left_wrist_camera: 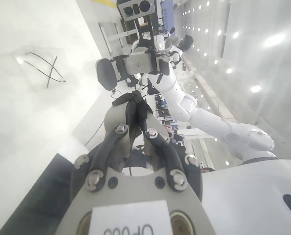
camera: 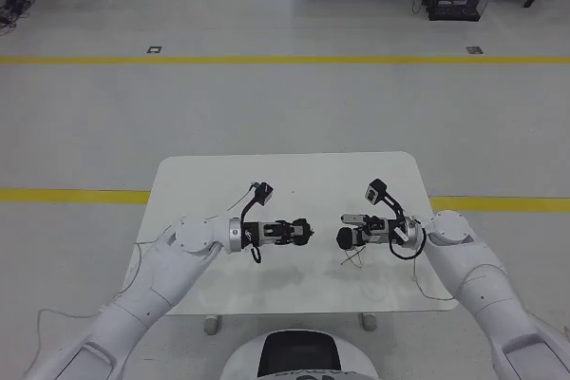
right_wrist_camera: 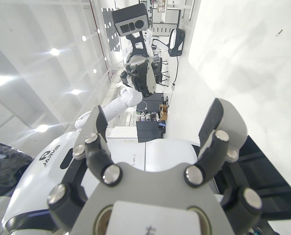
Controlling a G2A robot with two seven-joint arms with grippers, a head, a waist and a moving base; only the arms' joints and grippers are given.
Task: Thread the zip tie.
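Observation:
Three thin black zip ties (left_wrist_camera: 49, 70) lie crossed on the white table (camera: 266, 180); from above, the zip ties (camera: 358, 258) sit just below my right gripper (camera: 342, 235). My left gripper (left_wrist_camera: 135, 97) is shut above the table, and a short dark piece sticks out sideways at its tips; I cannot tell what it is. My right gripper (right_wrist_camera: 157, 110) is open wide with nothing between its fingers. The two grippers face each other over the table's middle, a small gap apart. The left gripper (camera: 307, 230) stands left of that gap.
The table's front edge (camera: 294, 309) lies close below both arms. White tabletop (camera: 285, 176) stretches behind the grippers. Yellow floor lines (camera: 76, 196) run beyond the table.

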